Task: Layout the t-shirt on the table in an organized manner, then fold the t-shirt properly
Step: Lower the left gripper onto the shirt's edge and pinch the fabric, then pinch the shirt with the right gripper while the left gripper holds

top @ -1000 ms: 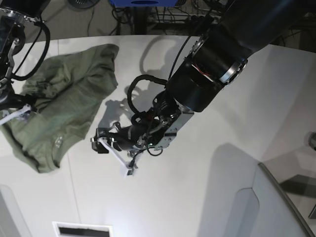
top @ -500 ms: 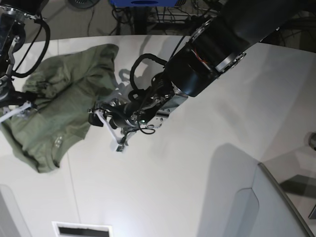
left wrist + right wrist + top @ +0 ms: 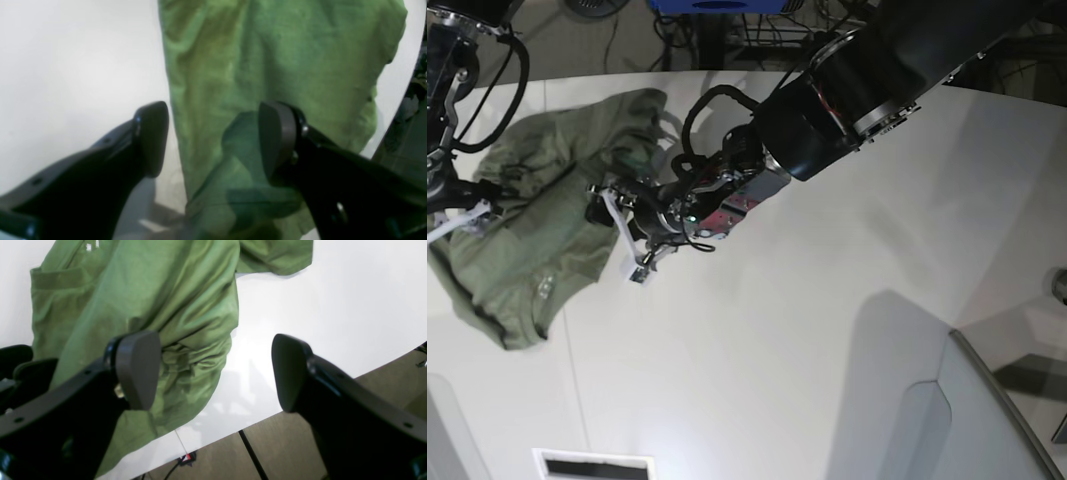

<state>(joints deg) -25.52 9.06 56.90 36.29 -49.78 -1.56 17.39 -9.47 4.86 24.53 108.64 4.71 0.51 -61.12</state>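
The olive-green t-shirt [image 3: 547,215] lies crumpled at the left of the white table [image 3: 827,350]. My left gripper [image 3: 619,238] hovers open over the shirt's right edge. In the left wrist view that left gripper [image 3: 213,140] straddles the hem of the t-shirt [image 3: 267,60], with one finger over cloth and the other over bare table [image 3: 66,50]. Over the shirt's left side my right gripper [image 3: 457,210] is open too. In the right wrist view this right gripper [image 3: 213,371] holds nothing, and the t-shirt [image 3: 150,290] with its ribbed collar lies under one finger.
The table's straight edge [image 3: 233,430] runs close under the right gripper, with wooden floor [image 3: 283,453] beyond it. A grey panel [image 3: 997,420] stands at the lower right of the base view. Cables and a blue object [image 3: 717,5] lie behind the table's far edge.
My left arm has swung left and away from the camera, bringing its open gripper from bare table to the shirt's right edge. The right arm has barely moved.
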